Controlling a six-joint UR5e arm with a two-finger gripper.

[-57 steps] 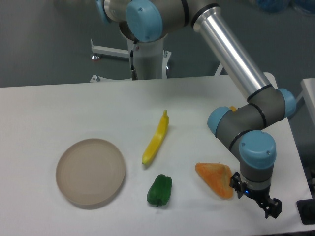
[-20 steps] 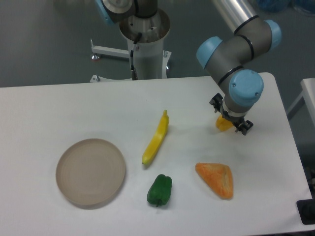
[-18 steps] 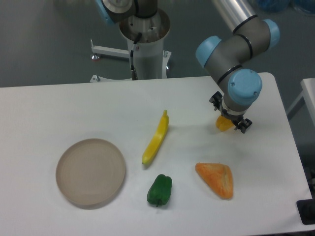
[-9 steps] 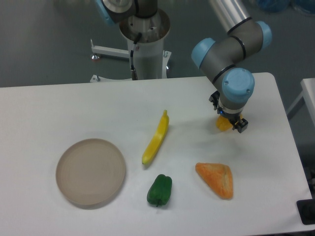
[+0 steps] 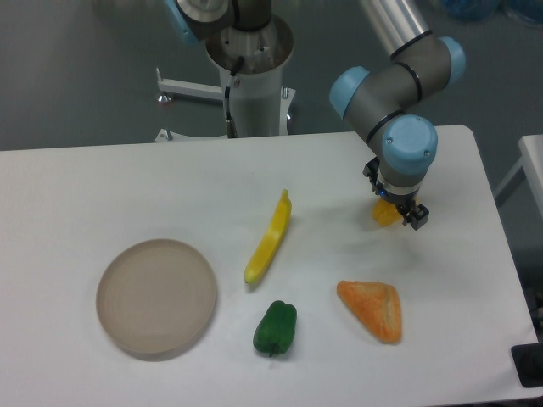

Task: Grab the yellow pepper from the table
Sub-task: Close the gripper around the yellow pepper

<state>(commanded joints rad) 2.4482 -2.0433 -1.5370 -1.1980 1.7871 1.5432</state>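
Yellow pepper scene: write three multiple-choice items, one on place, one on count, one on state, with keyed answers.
1. Where is the yellow pepper?
A. on the round plate
B. under the tool, at the table's right side
C. beside the green pepper

2. How many loose items lie on the table, the plate not counted?
A. two
B. four
C. six

3. What does the plate hold?
A. nothing
B. the orange wedge
C. the banana-shaped item

Answers: 1 B, the tool sits right over it. 2 B, yellow pepper, banana-shaped item, green pepper, orange wedge. 3 A, its surface is bare.

Grey floor (image 5: 76,76) behind, evenly lit.
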